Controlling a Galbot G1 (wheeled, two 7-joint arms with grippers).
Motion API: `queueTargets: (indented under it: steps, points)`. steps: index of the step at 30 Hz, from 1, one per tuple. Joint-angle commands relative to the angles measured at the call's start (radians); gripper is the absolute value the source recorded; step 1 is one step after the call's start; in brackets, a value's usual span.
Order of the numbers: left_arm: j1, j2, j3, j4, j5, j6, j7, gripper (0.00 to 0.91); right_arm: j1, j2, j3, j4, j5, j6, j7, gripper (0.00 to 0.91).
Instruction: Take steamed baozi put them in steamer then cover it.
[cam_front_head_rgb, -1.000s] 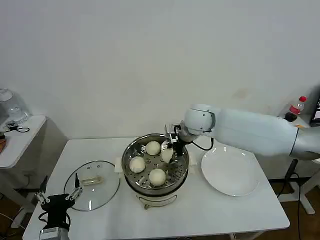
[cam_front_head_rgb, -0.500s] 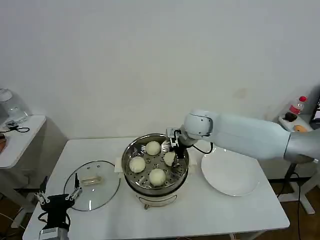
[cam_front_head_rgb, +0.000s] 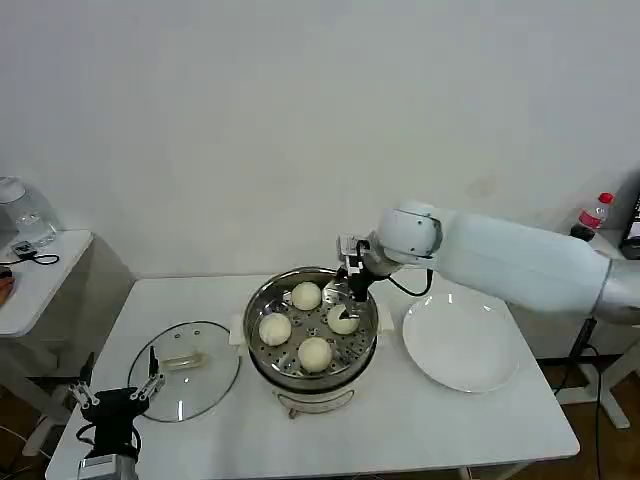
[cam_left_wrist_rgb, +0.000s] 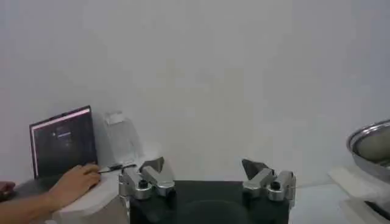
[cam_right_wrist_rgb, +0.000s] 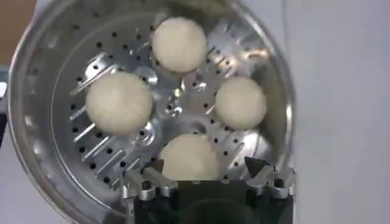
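The right gripper (cam_front_head_rgb: 349, 290) has let go of the last bun and lifted a little; its fingers are spread apart with nothing between them, just above the far right side of the steamer (cam_front_head_rgb: 262, 352). All four steamed baozi (cam_right_wrist_rgb: 119, 102) now sit on the holey tray inside, so I think the filling part is done. The cover (cam_front_head_rgb: 186, 369) lies flat on the worktop (cam_front_head_rgb: 420, 420) to the left of the steamer, and the left gripper (cam_front_head_rgb: 115, 394) waits near it, fingers spread.
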Motion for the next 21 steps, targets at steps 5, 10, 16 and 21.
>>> queueTargets:
  steps: [5, 10, 16, 21]
  points:
    - [-0.014, 0.009, 0.003, 0.05, 0.016, 0.002, 0.006, 0.907, -0.495, -0.339, 0.517, 0.307, 0.051, 0.198, 0.595, 0.907]
    - [-0.025, 0.023, 0.003, 0.085, 0.047, 0.042, 0.001, 0.907, -0.927, -0.386, 0.865, 0.386, -0.083, 0.32, 0.743, 0.907]
    - [-0.022, 0.049, 0.006, 0.143, 0.266, 0.05, 0.014, 0.907, -1.521, -0.213, 1.544, 0.423, -0.262, 0.511, 0.784, 0.907]
    - [0.006, 0.047, -0.02, 0.213, 0.566, 0.012, 0.055, 0.907, -1.801, -0.013, 1.92, 0.465, -0.282, 0.582, 0.728, 0.907]
